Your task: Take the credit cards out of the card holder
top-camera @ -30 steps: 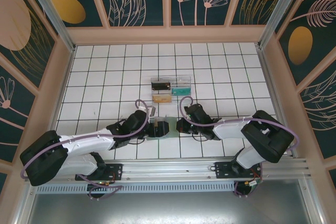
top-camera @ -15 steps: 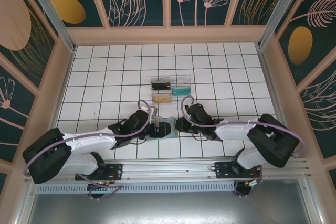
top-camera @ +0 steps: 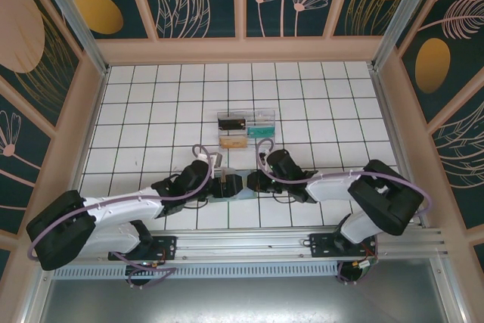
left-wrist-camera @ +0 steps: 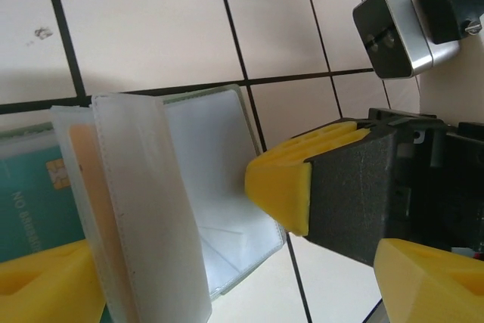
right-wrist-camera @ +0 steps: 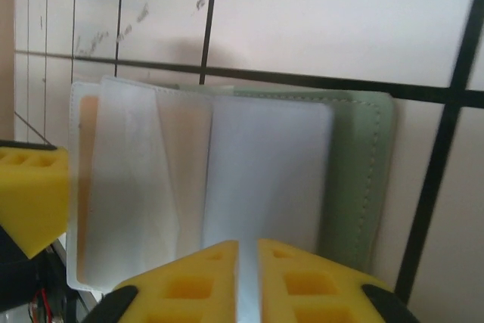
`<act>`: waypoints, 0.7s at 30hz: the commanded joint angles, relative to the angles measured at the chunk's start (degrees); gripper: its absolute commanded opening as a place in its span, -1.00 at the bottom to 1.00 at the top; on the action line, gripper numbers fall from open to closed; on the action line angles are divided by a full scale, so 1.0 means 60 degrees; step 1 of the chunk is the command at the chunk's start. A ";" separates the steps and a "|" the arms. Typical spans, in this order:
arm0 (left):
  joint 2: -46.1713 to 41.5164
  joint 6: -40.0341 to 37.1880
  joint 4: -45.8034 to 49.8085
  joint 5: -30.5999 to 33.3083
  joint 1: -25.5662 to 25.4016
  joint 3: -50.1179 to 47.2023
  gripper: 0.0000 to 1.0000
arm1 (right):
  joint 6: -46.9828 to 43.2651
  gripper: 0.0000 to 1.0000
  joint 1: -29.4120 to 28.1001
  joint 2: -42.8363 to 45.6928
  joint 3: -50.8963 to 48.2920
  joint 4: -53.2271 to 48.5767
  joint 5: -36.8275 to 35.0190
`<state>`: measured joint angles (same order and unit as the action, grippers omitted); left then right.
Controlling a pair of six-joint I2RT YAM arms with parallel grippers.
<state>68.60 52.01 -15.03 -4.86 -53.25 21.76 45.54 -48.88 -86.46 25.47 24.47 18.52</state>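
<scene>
Card holder (top-camera: pixel 240 186) lies open on the white tiled table (top-camera: pixel 151 104), between the two grippers.
The clear tray (top-camera: pixel 246 130) stands near the middle of the table, behind the holder and apart from it. The holder is at the near side, with its clear sleeves fanned up over the grey-green cover. A teal credit card (left-wrist-camera: pixel 30 206) with a chip shows beside the raised sleeves, and what seems an orange card (left-wrist-camera: pixel 79 164) shows through one sleeve. The left gripper (left-wrist-camera: pixel 234 281) keeps its yellow fingers spread wide on both sides of the holder; I cannot tell if they touch it. The right gripper (right-wrist-camera: pixel 240 274) has its fingers pressed almost together, holding nothing, above one clear sleeve.
</scene>
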 commanded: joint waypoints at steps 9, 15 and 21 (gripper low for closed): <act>-0.1024 0.0407 0.0590 0.1409 -0.0032 -0.0274 0.81 | 0.0289 -0.59 -0.0271 -0.0778 0.0935 0.0682 0.0695; -0.2649 0.1093 0.1289 0.2883 -0.0040 -0.1012 0.70 | -0.0298 -0.23 -0.1004 -0.1062 0.2493 -0.2141 -0.1250; -0.3625 0.1575 0.1451 0.3517 -0.0025 -0.1745 0.63 | -0.0441 -0.19 -0.1889 -0.1694 0.4139 -0.4707 -0.3504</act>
<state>48.53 59.00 -8.29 12.36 -53.25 13.10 44.58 -57.98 -94.72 46.37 7.64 6.79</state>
